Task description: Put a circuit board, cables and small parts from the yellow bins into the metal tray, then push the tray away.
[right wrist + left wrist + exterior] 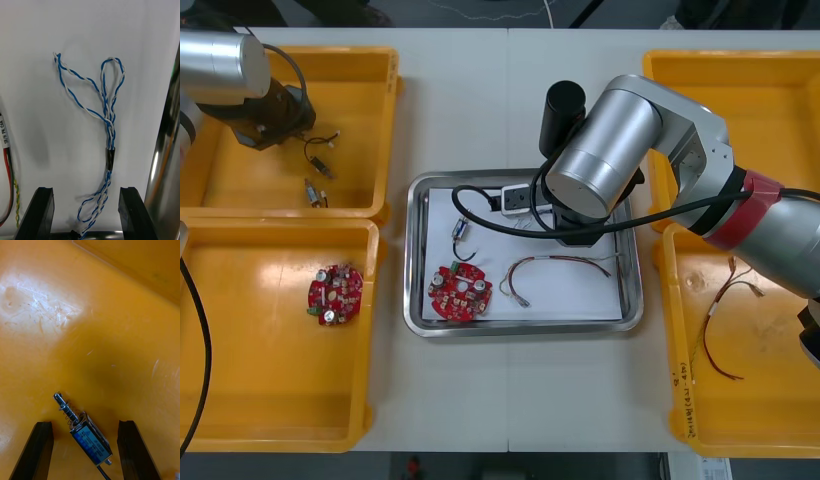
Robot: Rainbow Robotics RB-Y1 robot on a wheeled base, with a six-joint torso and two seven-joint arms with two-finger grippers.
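1. Small metal part (89, 437): in the far yellow bin (370, 75) left of the metal tray (520, 326), between the parted left fingers (39, 448), long axis oblique to them; its lead is cut off.
2. Twisted blue and white cable (107, 123): inside the tray, between the parted right fingers (131, 213); the right arm (600, 160) covers it from above.

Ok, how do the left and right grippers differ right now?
The left gripper is down in the far left yellow bin; the right gripper is over the white-lined metal tray. The left gripper's fingers flank a small metal part lying at a slant; the right gripper's flank the tail of a twisted blue and white cable running away from them. Both are open, gripping nothing.
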